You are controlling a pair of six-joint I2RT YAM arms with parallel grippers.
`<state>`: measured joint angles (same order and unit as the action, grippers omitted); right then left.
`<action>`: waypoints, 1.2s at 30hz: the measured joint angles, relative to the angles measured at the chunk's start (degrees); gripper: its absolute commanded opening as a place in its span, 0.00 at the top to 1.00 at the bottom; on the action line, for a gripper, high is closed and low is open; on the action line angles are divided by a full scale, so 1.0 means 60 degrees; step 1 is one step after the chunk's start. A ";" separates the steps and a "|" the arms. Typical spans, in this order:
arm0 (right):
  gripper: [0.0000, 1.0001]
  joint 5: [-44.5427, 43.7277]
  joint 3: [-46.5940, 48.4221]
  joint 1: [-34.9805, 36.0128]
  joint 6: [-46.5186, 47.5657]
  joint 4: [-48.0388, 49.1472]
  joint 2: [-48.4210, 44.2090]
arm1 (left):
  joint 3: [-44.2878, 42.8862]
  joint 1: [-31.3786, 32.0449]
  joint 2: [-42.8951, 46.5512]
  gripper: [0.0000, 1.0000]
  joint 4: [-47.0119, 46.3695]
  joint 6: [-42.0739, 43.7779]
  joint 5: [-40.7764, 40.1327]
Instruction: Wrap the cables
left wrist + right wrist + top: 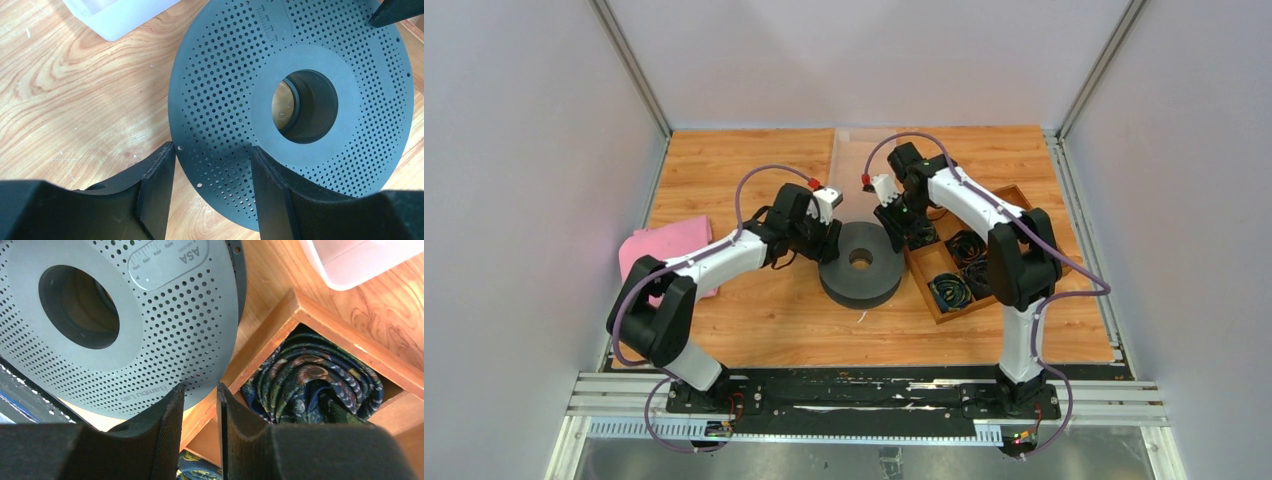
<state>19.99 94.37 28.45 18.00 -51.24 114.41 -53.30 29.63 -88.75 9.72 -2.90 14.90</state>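
Cables: I find no loose green strand in any view. There is only a faint greenish tint behind the perforations of the grey spool [861, 262], so I judge the wire sits wound between its flanges, unconfirmed. The spool lies flat on the table [724, 170], its right rim just beside the wooden tray [280, 320]. My left gripper [212, 160] has closed to about half open, one finger outside the spool's left rim and the other over its perforated face; whether the tips touch it I cannot tell. My right gripper [200, 390] shows only a narrow slit between the fingers, with nothing visible in it, and is poised over the seam between spool rim and tray wall. Risks noted: with no free end in sight, either pinch may close on air or on the flange. A thin strand could slip through a loose pinch. The left jaws could shove the unrestrained spool into the tray. The right fingers could snag the tray wall or the dark coiled bundle [320, 375] in its compartment. Both wrists crowd one spool and may collide.
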 measured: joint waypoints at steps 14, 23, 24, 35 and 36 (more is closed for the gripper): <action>0.72 -0.0047 0.1381 0.0000 0.0412 0.1162 0.1151 | -0.0018 0.1457 -0.0168 0.45 -0.0120 0.0029 0.0616; 0.68 -0.0153 0.1300 -0.0055 0.0437 0.1315 0.1315 | -0.0022 0.1741 -0.0182 0.32 0.0127 0.0353 0.0998; 0.67 -0.0168 0.1184 -0.0069 0.0441 0.1341 0.1133 | -0.0022 0.1719 -0.0164 0.29 0.0149 0.0382 0.0947; 0.50 0.0033 -0.2306 -0.0415 0.0914 0.1563 -0.3275 | -0.0022 0.1086 0.0288 0.08 0.0401 0.0601 0.0933; 0.47 0.0106 -0.2652 -0.0415 0.0984 0.1563 -0.3606 | -0.0022 0.1020 0.0423 0.08 0.0390 0.0623 0.0947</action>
<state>20.62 78.46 25.96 23.90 -41.87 92.77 -53.43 35.75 -86.21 12.05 0.84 20.58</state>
